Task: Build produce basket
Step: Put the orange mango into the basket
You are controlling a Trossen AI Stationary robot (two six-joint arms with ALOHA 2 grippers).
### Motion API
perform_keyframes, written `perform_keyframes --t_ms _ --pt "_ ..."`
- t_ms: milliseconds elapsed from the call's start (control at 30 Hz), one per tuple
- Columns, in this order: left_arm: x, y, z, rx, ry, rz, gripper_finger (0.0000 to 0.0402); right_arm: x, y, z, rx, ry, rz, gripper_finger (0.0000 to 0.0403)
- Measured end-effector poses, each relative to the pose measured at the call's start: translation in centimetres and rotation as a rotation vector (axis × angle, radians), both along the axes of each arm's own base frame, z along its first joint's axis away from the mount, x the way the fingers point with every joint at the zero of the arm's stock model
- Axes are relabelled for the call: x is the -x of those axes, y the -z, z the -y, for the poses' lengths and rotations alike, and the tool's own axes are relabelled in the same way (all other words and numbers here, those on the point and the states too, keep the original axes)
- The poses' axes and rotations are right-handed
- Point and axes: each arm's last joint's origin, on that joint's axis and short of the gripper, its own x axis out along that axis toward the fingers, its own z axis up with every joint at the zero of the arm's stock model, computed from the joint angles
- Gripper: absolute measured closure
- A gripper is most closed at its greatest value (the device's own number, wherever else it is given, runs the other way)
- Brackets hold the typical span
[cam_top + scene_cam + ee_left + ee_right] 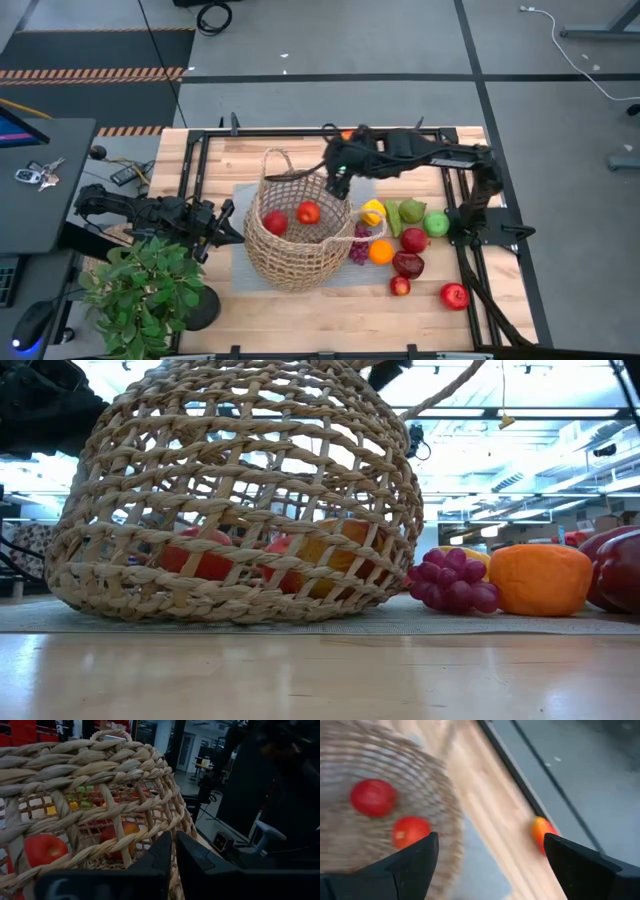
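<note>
The wicker basket [298, 240] stands by its bottom on a grey mat [243, 272] at mid table, with two red apples [308, 212] inside. To its right, loose produce lies on the table: a lemon [372, 211], green pears [400, 214], an orange [381, 252], grapes [450, 582], a mango [407, 264] and more apples [454, 295]. My right gripper [490, 855] hangs open and empty above the basket's far right rim, tipped downward. Level at the basket's left wall [100, 835] is my left gripper [174, 851], shut. My left gripper's shut fingers [200, 862] lie level beside the basket's left wall, coming from the table's left. I cannot tell whether they touch the weave.
A small orange fruit [541, 832] lies alone by the table's far edge [347, 134]. A leafy potted plant [140, 290] stands at the near left corner. The black frame rail [300, 132] runs around the table. Bare wood lies in front of the basket.
</note>
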Motion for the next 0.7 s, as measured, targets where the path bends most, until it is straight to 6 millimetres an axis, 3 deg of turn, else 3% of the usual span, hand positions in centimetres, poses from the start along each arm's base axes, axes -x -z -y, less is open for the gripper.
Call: perform_keyframes --t_ms 167,433,700 --pt "0.0 0.0 0.0 0.000 0.000 0.000 0.0368 3.2 2.1 2.7 0.067 0.105 -0.043 0.0039" --pt "0.0 0.0 0.0 0.000 0.000 0.000 0.0372 8.4 6.5 9.2 -0.001 0.124 0.125 0.0039" --pt "0.0 0.0 0.0 0.000 0.000 0.000 0.0368 10.7 11.3 15.8 -0.046 0.076 0.141 0.0039"
